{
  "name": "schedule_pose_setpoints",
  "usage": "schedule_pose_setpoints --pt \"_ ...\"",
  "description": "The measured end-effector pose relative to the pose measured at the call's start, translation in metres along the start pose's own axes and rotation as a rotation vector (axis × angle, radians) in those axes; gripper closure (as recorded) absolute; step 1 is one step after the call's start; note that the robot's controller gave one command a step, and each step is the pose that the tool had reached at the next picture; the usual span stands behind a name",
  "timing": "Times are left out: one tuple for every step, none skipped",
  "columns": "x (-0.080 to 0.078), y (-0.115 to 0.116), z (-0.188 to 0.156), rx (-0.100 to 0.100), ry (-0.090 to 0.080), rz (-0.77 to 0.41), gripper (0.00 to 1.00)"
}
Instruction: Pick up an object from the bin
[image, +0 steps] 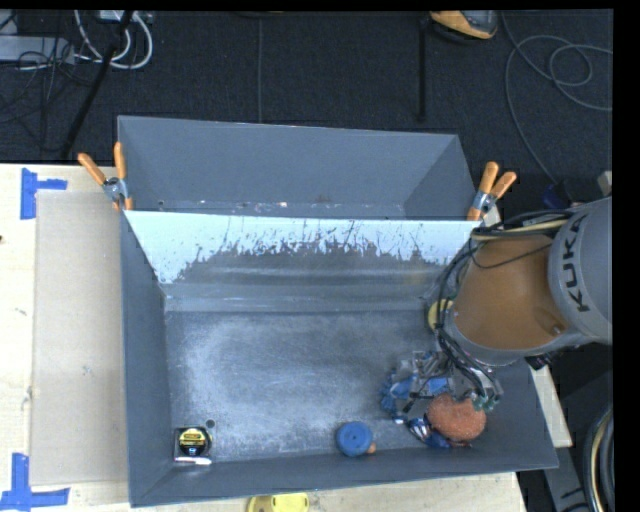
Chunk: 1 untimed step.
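In the camera view, a grey metal bin (300, 330) is seen from above, and the arm (590, 270) is brought in from the right edge. Its wrist is wrapped in an orange cover (505, 300), from under which dark cables are hung down towards the bin floor.

The end effector (452, 388) is placed low in the near right corner of the bin. Whether it is set wide or narrow cannot be told, as its tip is partly masked by the cables, and nothing can be confirmed as held.

Directly beneath it, towards the near wall, a rust-coloured ball (460, 421) with a rough surface is seen. The blue pieces (402, 396) around the ball are the fingers of the end effector; the single pieces cannot be told apart.

A round blue disc (353, 438) is found against the near wall, left of the fingers and apart from them. A yellow and black tape measure (192, 444) is lain in the near left corner, well apart from everything else.
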<state>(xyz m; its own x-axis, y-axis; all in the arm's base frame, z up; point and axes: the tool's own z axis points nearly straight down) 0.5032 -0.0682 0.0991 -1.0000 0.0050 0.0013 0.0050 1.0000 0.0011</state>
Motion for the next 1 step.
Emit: schedule_pose_setpoints --pt "0.011 0.0125 0.017 0.002 -0.009 0.007 1.0"
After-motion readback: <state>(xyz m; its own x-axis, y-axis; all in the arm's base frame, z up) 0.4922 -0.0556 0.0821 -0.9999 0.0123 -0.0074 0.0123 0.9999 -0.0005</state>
